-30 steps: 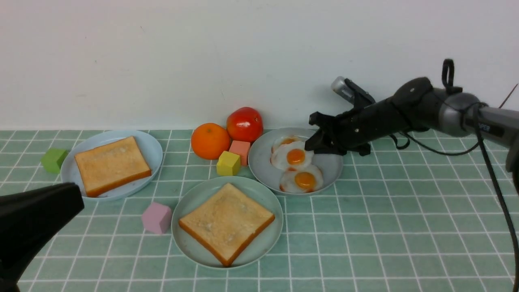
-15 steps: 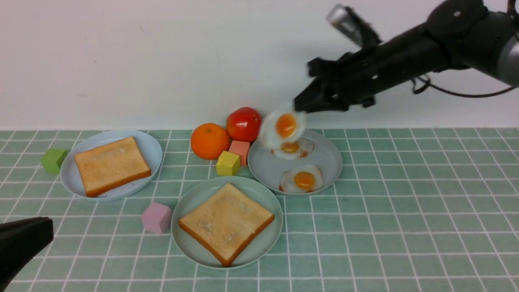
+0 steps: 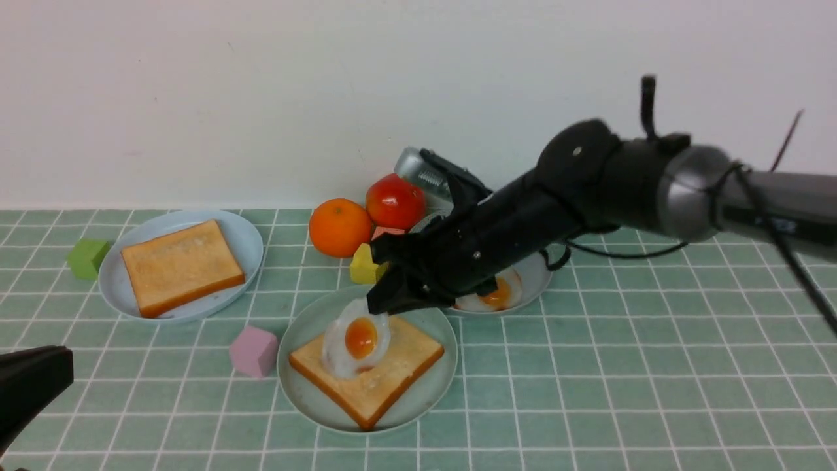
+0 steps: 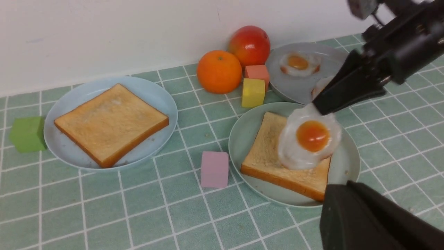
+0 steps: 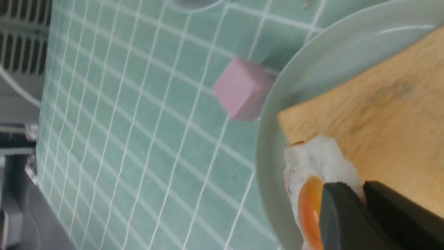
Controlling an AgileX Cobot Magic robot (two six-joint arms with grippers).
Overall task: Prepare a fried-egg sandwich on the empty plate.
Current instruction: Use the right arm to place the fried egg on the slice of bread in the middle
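Note:
My right gripper (image 3: pixel 382 304) is shut on the rim of a fried egg (image 3: pixel 356 340). The egg hangs tilted over the toast slice (image 3: pixel 386 373) on the pale sea-green plate (image 3: pixel 307 392), its lower edge at the toast's surface. The right wrist view shows the black fingers (image 5: pixel 347 208) pinching the egg's white (image 5: pixel 319 159) above the toast (image 5: pixel 381 114). A second toast slice (image 3: pixel 180 265) lies on the light blue plate (image 3: pixel 245 239) at the left. My left gripper (image 3: pixel 33 379) is shut and empty, well above the table at the near left.
A grey-blue plate (image 3: pixel 533 278) behind the right arm holds another egg (image 3: pixel 500 291). An orange (image 3: pixel 339 227), a tomato (image 3: pixel 394 199) and a yellow cube (image 3: pixel 363 265) stand near the wall. A pink cube (image 3: pixel 253 351) sits left of the green plate, a green cube (image 3: pixel 86 257) at far left.
My right gripper lifted one egg off the grey-blue plate, then carried it left and down over the toast on the green plate. My left arm drew back toward the near left.

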